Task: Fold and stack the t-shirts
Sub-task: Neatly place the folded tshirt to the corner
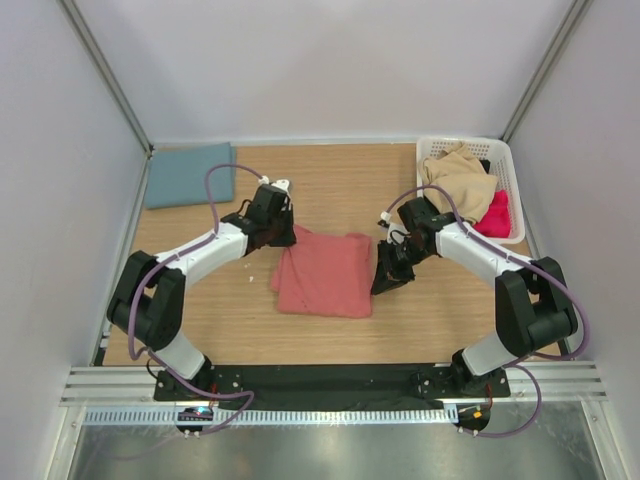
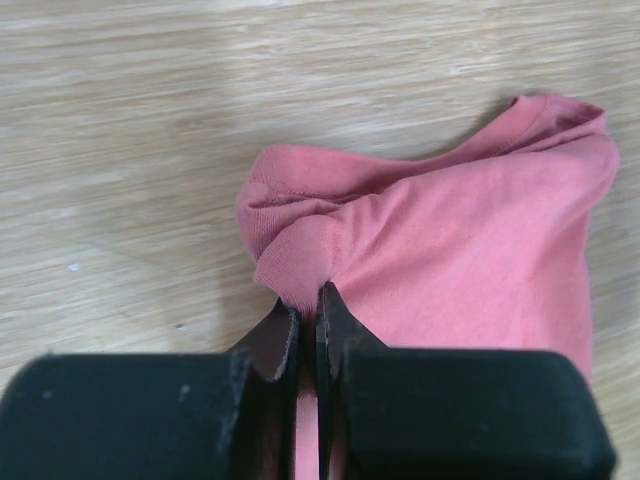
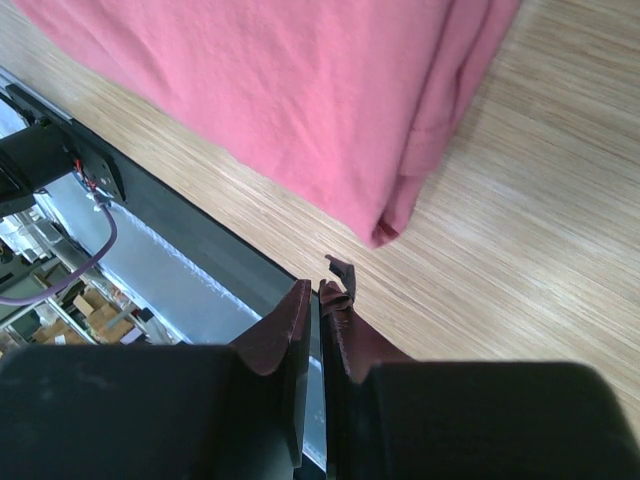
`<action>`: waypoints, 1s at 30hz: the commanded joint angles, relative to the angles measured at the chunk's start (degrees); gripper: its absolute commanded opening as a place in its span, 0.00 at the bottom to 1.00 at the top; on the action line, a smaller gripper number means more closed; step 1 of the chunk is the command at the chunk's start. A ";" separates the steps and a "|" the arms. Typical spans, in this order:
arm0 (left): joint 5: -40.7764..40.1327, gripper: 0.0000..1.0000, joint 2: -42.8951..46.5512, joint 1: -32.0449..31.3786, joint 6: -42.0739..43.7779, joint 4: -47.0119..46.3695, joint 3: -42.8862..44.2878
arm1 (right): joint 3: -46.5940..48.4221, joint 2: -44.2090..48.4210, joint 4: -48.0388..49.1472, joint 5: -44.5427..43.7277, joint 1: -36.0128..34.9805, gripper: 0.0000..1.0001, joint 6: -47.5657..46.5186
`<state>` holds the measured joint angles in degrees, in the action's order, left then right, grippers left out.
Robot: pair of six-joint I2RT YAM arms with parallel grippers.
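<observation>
Since a fold likely needs a lifted edge, the left end effector (image 2: 308,300) grips a bunched corner of the salmon-red soft cloth t-shirt (image 2: 470,250), lying on the light wooden table (image 2: 150,120) just ahead; the right end effector (image 3: 320,292), clenched empty, hovers just short of another corner.

**A:** The salmon-red t-shirt (image 1: 323,272) is being seen folded into a rough rectangle, lying at the middle of the wooden table (image 1: 340,190).

**B:** Its far left corner is being pinched and bunched up between the closed fingers of the left gripper (image 2: 308,300). A stitched hem is being shown curling round the crumpled cloth there.

**A:** At the near right corner, several layers are being seen stacked, with the doubled edge resting on the wood.

**B:** And the dusty teal-blue t-shirt (image 1: 188,173) is being seen folded flat in the far left corner, well apart from the red one.
</observation>
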<state>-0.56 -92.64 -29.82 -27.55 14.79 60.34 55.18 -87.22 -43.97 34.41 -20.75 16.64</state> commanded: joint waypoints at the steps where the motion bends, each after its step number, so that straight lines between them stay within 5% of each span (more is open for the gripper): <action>1: -3.13 0.00 2.03 1.52 3.73 1.65 3.47 | -0.07 2.67 0.11 1.18 0.19 0.15 0.58; 30: -17.72 0.00 0.36 8.11 24.73 8.94 19.73 | 0.54 2.32 -2.18 1.01 0.19 0.15 0.41</action>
<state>-14.57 -92.64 -23.49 -7.57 24.82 76.20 54.41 -85.60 -45.54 34.65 -20.75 17.04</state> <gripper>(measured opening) 0.031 0.151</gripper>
